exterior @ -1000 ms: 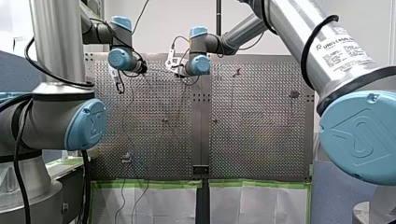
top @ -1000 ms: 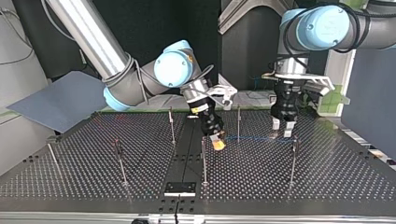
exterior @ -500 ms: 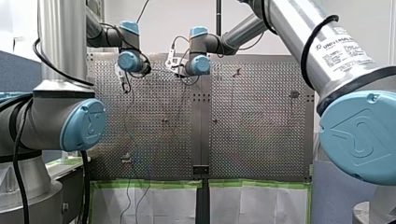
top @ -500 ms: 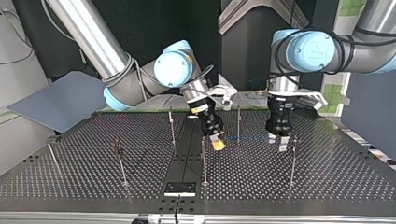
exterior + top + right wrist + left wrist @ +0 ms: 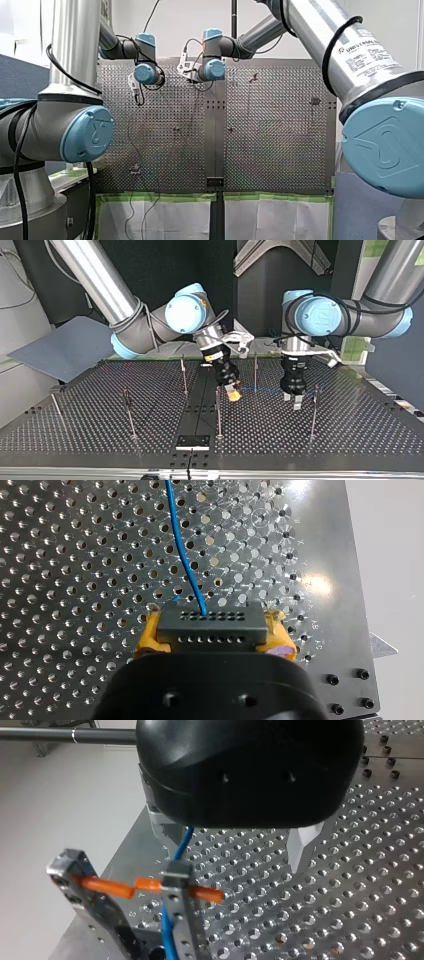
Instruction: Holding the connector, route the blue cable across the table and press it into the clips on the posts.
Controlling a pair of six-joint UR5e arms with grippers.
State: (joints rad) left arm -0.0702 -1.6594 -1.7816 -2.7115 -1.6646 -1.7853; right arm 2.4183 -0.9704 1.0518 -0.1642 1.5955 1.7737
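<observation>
My right gripper point(image 5: 212, 630) has its yellow pads shut on a dark multi-hole connector point(image 5: 212, 622); the blue cable point(image 5: 185, 555) runs out of it across the perforated table. In the top view this gripper point(image 5: 232, 392) hangs just above the plate, and the cable point(image 5: 260, 388) stretches toward my left gripper point(image 5: 292, 401). In the left wrist view the left gripper point(image 5: 232, 852) stands open over the cable point(image 5: 182, 842), which passes close to one finger and down along a clip post point(image 5: 175, 875) with orange parts. Nothing is held between its fingers.
Several thin posts stand on the table, among them one point(image 5: 255, 372) beside the cable, one point(image 5: 313, 412) near my left gripper and one point(image 5: 218, 412) under the right gripper. A black block point(image 5: 192, 442) sits at the table's near edge in the top view.
My left arm has swung toward the right arm, leftward in the top view, and its gripper has come lower beside the cable. The right arm and connector have not moved.
</observation>
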